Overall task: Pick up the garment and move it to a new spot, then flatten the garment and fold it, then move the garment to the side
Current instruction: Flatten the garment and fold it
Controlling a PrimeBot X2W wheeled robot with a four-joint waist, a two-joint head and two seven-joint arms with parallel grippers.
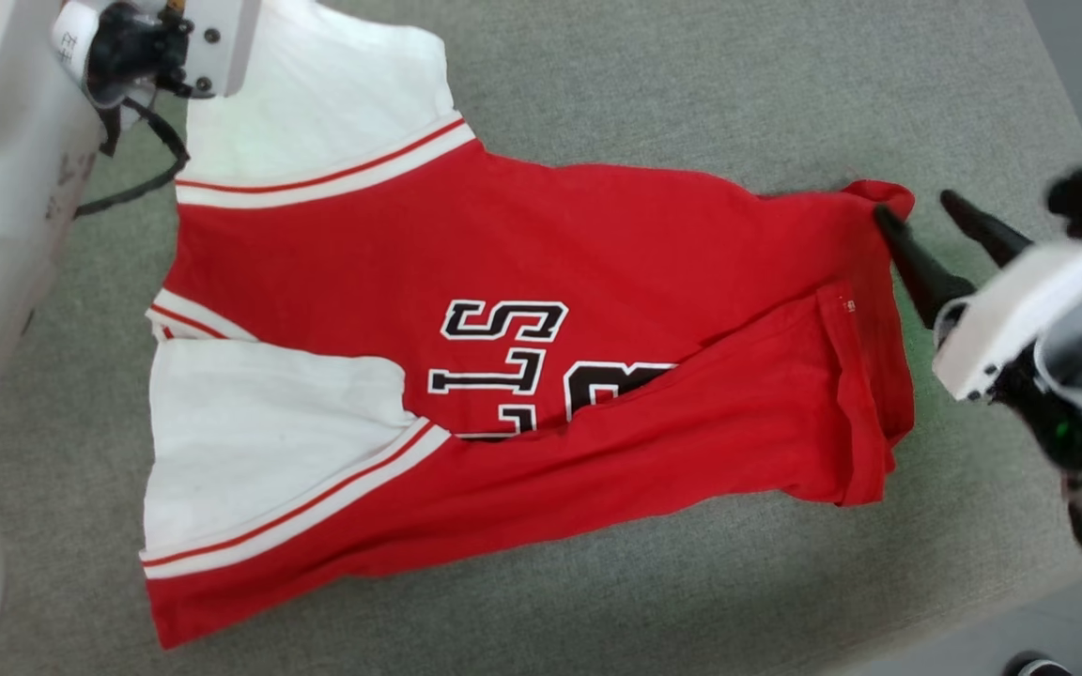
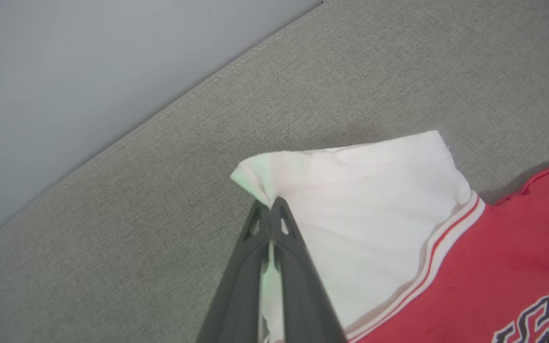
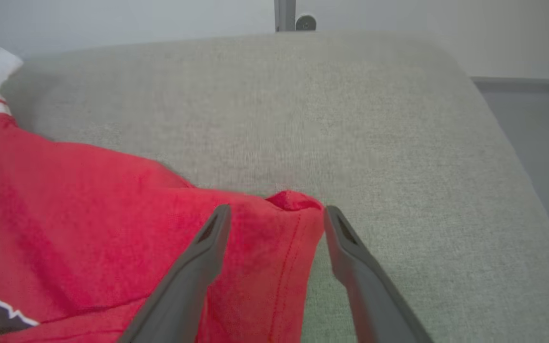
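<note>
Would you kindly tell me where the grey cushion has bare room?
Bare: the wide stretch of cushion beyond the garment, toward the far edge, and the strip along the near edge. Crowded: the left, where the left gripper pinches the white sleeve, and the hem corner, which the open right gripper straddles.

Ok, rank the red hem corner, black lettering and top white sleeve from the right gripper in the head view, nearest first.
1. Red hem corner, at the right gripper.
2. Black lettering, mid-shirt.
3. Top white sleeve, upper left.
</note>
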